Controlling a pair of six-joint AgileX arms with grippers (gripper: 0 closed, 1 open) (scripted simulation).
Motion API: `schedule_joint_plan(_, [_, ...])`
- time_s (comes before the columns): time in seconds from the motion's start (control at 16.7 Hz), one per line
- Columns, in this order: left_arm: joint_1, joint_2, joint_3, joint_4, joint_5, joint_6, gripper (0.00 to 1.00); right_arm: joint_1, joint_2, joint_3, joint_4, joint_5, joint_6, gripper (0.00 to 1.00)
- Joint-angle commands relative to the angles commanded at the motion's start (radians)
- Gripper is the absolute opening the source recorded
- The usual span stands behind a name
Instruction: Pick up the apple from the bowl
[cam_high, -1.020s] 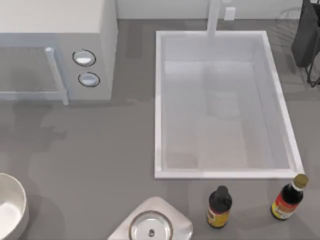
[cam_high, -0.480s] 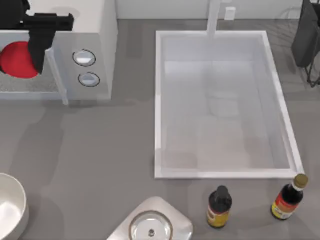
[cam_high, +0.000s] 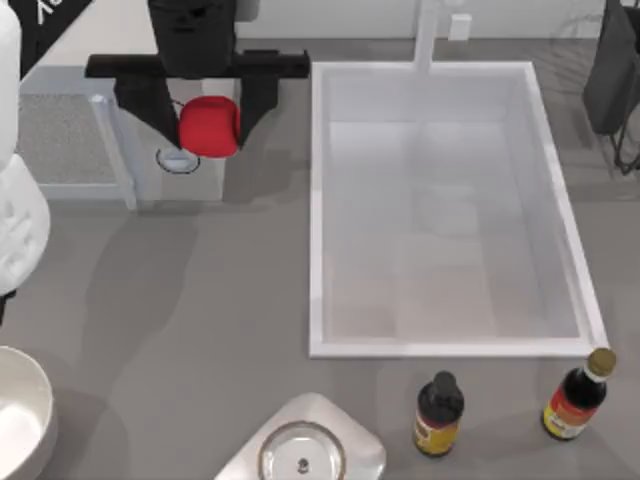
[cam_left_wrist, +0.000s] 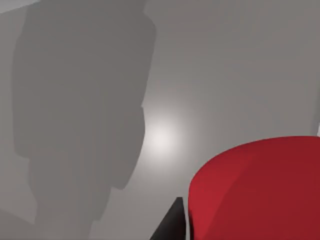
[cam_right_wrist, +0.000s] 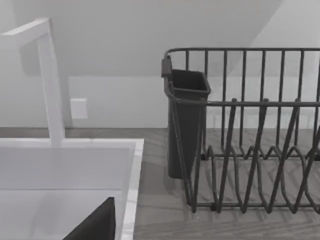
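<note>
The red apple (cam_high: 208, 127) hangs high above the counter, over the right end of the microwave (cam_high: 60, 150). My left gripper (cam_high: 205, 135) is shut on it, one black finger on each side. In the left wrist view the apple (cam_left_wrist: 260, 190) looms close, with a dark fingertip (cam_left_wrist: 170, 225) beside it and grey counter below. The white bowl (cam_high: 38, 400) sits at the table's front left corner, far from the apple, with only part of it in view. A dark piece of my right gripper (cam_right_wrist: 95, 225) shows in the right wrist view, near the sink's back corner.
A large white sink (cam_high: 445, 345) with a faucet (cam_high: 428, 35) fills the right middle. Two dark sauce bottles (cam_high: 438, 413) (cam_high: 577, 395) stand in front of it. A steel-lidded thing on a white base (cam_high: 302, 455) sits at the front. A dark dish rack (cam_right_wrist: 245, 135) stands at the back right.
The left gripper came into view holding the apple and has carried it rightward, from over the microwave door to its knob end. The white left arm now shows at the left edge.
</note>
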Motion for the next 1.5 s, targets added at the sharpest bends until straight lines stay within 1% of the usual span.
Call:
schedule_joint_plan(0.3, [0.003,0.004,-0.001,0.003,0.000,0.000,0.00,0.000,0.000,0.000,0.000,0.000,0.000,1.00])
schedule_joint_plan(0.42, [-0.001,-0.002,-0.037,0.039,0.001,0.000,0.00,0.000,0.000,0.000,0.000,0.000,0.000,1.00])
schedule_joint_plan(0.54, [-0.005,-0.012,-0.115,0.113,0.002,0.000,0.00,0.000,0.000,0.000,0.000,0.000,0.000,1.00])
schedule_joint_plan(0.78, [-0.008,-0.031,-0.362,0.326,0.002,0.000,0.00,0.000,0.000,0.000,0.000,0.000,0.000,1.00])
schedule_joint_plan(0.9, [-0.005,-0.038,-0.455,0.416,0.001,0.000,0.00,0.000,0.000,0.000,0.000,0.000,0.000,1.00])
schedule_joint_plan(1.08, [0.002,-0.042,-0.515,0.475,-0.001,0.000,0.00,0.000,0.000,0.000,0.000,0.000,0.000,1.00])
schedule_joint_plan(1.32, [0.002,-0.042,-0.515,0.475,-0.001,0.000,0.00,0.000,0.000,0.000,0.000,0.000,0.000,1.00])
schedule_joint_plan(1.5, [0.002,-0.042,-0.515,0.475,-0.001,0.000,0.23,0.000,0.000,0.000,0.000,0.000,0.000,1.00])
